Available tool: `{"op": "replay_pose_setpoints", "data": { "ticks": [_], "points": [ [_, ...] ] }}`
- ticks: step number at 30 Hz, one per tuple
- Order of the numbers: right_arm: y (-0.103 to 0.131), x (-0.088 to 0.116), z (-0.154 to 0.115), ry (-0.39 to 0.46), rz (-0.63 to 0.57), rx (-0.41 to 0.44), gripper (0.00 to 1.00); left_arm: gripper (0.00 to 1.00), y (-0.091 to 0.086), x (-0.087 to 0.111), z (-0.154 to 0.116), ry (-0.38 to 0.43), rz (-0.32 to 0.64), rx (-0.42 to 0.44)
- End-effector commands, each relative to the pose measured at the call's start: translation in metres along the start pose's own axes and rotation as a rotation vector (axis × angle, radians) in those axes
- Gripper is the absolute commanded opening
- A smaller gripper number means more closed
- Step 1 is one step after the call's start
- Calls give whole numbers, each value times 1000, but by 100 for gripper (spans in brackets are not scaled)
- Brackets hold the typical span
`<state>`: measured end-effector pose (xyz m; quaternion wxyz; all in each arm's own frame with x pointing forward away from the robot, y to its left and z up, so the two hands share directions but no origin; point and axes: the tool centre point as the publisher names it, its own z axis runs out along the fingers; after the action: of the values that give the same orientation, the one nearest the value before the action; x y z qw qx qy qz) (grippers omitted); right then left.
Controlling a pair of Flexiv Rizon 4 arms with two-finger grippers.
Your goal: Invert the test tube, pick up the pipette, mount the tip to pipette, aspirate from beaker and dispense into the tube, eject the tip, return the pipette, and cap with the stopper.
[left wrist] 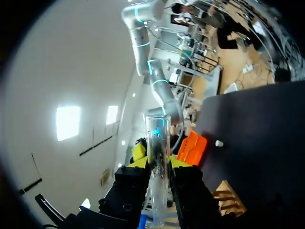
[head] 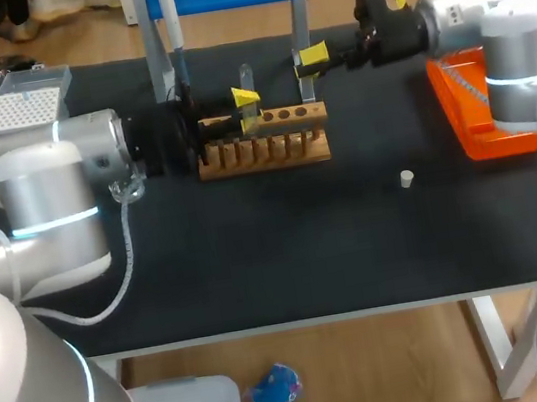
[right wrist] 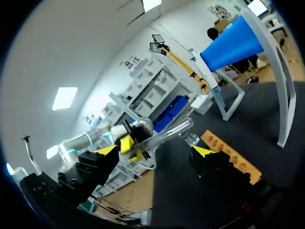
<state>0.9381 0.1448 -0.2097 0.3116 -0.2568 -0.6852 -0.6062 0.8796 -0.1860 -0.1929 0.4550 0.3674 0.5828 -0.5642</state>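
Your left gripper (left wrist: 158, 164) is clamped on the test tube (left wrist: 157, 143), with both yellow tips pressing the glass from either side. The tube is held roughly level, its long axis crossing the fingers and its ends reaching past them on both sides, over the wooden rack (head: 262, 146). Your right gripper (head: 311, 58) is spread wide near the rack's far side, holding nothing. The stopper (head: 406, 178) lies well apart on the table (head: 258, 263).
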Motion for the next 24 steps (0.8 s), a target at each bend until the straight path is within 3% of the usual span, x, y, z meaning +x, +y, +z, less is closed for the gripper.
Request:
{"op": "replay_pose_setpoints", "data": {
  "ticks": [1, 2, 3, 5, 18, 19, 20, 21, 23, 24],
  "points": [
    [-11, 10, -12, -494, -509, 235, 100, 0, 0, -23, -4, -7, -391, 6],
    [-18, 7, -14, -575, -639, 321, 100, 0, -1, -24, -4, 23, -483, -7],
    [-25, 3, -16, -596, -702, 373, 100, 0, -2, -23, -4, 49, -534, -4],
    [-30, -1, -20, -596, -687, 365, 100, 0, 0, -30, -4, 37, -480, -9],
    [-30, -1, -20, -596, -687, 365, 100, 0, 0, -30, -4, 37, -480, -9],
    [-32, -6, -20, -620, -743, 403, 100, 0, 2, -34, -2, 31, -543, 47],
    [-34, -10, -21, -618, -781, 416, 100, 0, 3, -40, -3, -8, -587, 47],
    [-37, -13, -24, -604, -803, 409, 100, 0, 6, -43, -4, 47, -706, 20],
    [-44, -17, -28, -566, -855, 426, 100, 0, 9, -51, -4, 20, -734, 35],
    [-46, -18, -30, -538, -879, 436, 100, 0, 12, -52, -2, 80, -809, 26]
  ]
}}
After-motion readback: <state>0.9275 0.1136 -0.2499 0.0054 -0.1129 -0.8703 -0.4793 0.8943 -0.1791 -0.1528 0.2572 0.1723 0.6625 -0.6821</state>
